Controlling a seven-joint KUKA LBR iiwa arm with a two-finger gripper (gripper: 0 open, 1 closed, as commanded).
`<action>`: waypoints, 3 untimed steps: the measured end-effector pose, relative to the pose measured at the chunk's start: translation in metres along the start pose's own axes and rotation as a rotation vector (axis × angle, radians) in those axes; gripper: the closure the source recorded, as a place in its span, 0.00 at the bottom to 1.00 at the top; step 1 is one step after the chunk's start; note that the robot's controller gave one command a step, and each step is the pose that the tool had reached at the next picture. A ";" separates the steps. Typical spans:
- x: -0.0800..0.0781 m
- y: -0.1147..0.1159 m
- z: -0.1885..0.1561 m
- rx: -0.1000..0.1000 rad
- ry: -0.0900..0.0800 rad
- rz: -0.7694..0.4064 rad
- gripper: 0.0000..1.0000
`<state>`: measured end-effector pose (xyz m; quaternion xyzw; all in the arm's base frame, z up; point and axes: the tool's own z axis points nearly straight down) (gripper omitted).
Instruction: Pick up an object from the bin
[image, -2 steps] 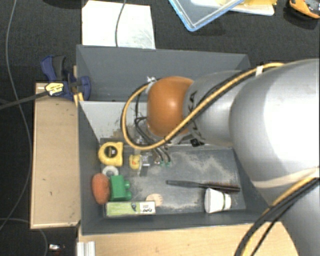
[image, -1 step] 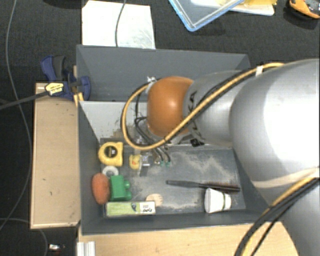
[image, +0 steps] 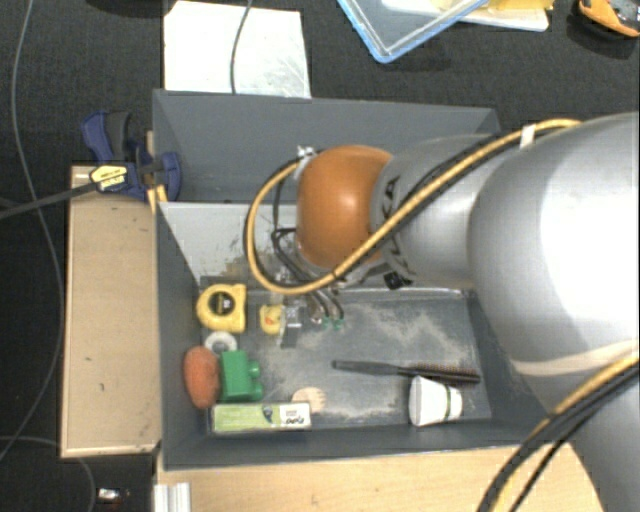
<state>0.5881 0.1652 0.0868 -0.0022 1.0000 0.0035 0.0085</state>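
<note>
My gripper (image: 312, 312) hangs low in the bin's middle, under the arm's orange cover, close above the floor. Just to its left lies a small yellow thing (image: 271, 319), beside the gripper and perhaps touching it. A yellow tape measure (image: 221, 306) sits further left against the bin's left wall. A small green bit (image: 336, 323) shows at the gripper's right side; whether it is held I cannot make out.
Along the left lie a white ring (image: 220, 343), an orange-red oval (image: 201, 376) and a green block (image: 240, 377). A flat green box (image: 260, 417) lies at the front wall, a beige disc (image: 310, 398) near it. To the right lie a black rod (image: 405, 371) and a white cap (image: 434, 401).
</note>
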 end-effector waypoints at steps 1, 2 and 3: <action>-0.001 0.000 -0.013 0.000 -0.002 0.000 1.00; 0.000 0.000 -0.056 0.001 0.004 0.001 1.00; -0.003 0.001 -0.091 -0.001 -0.005 0.001 1.00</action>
